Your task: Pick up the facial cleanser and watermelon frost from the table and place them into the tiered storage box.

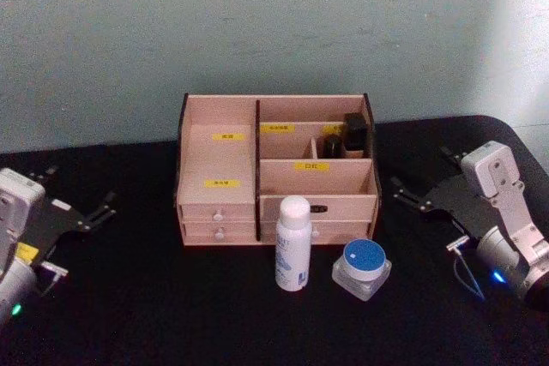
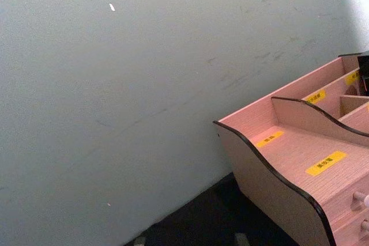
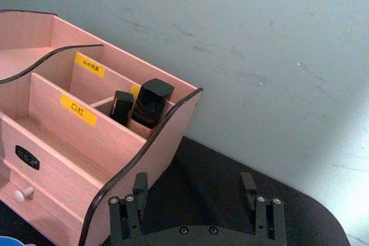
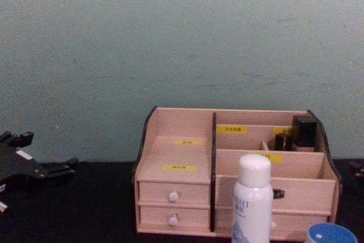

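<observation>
- The two fingers [image 3: 140,187] of the right gripper [image 3: 194,191] are spread wide apart. They hold nothing. This gripper is near the right side of the tiered storage box [image 1: 219,160].
- The two fingers [image 1: 105,205] of the left gripper [image 1: 77,190] are spread apart too, with nothing in them. This gripper is off to the left of the box, well apart from it.
- One white bottle [image 1: 292,244] with a white cap stands upright on the black table [image 1: 154,315], just in front of the box.
- One small jar [image 1: 363,267] with a blue lid sits on the table just to the right of the bottle. The two are close but not touching.
- The box stands behind them, with its back to the wall [image 1: 257,23]. It has five yellow labels.
- Two small drawers [image 4: 170,196] sit one above the other on the box's left side. Each has one white knob.
- Two dark things [image 1: 354,133] stand in the back right part of the box.
</observation>
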